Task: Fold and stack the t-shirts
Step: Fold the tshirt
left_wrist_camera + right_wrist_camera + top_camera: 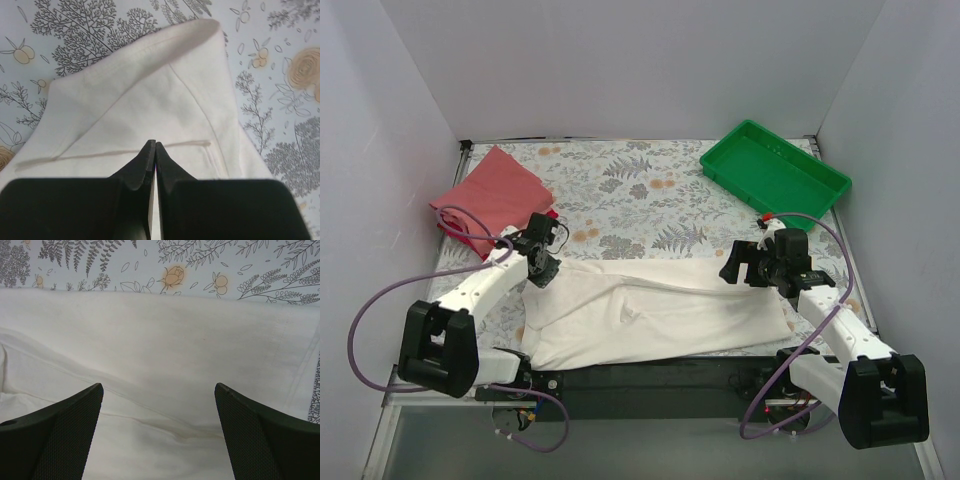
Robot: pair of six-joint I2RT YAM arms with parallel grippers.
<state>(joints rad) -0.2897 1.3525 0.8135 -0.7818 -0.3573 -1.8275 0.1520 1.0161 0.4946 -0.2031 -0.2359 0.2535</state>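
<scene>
1. The large cream-white cloth t-shirt (pixel 660 310) lies flattened and partly folded on the near part of the flat table with a grey floral-print cover (pixel 620 185); its long axis runs left to right; no print shows on its upward face.
2. The left gripper (pixel 542 262) sits at the shirt's far-left corner; its fingers (pixel 145 160) are pressed together, tips over a turned-over flap of cloth; whether any fabric is pinched between them cannot be told.
3. The right gripper (pixel 745 265) hovers over the shirt's right end, just near of its far edge; its jaws stand wide apart with cloth spanning the gap below; nothing is held.
4. Judgement: each arm is nearest its own end of the shirt; the coming fold likely turns on the far long edge, which lies close to both grippers and would be carried across the short axis toward the near edge.
5. The folded salmon-pink cloth t-shirt (pixel 495 190) rests at the far left, apart from the cream one; a sliver of red cloth (pixel 552 213) shows at its near-right edge.
6. The green rectangular plastic tray (pixel 775 172) stands at the far right, well apart from the shirt; plain white walls (pixel 620 60) enclose the left, far and right sides.
</scene>
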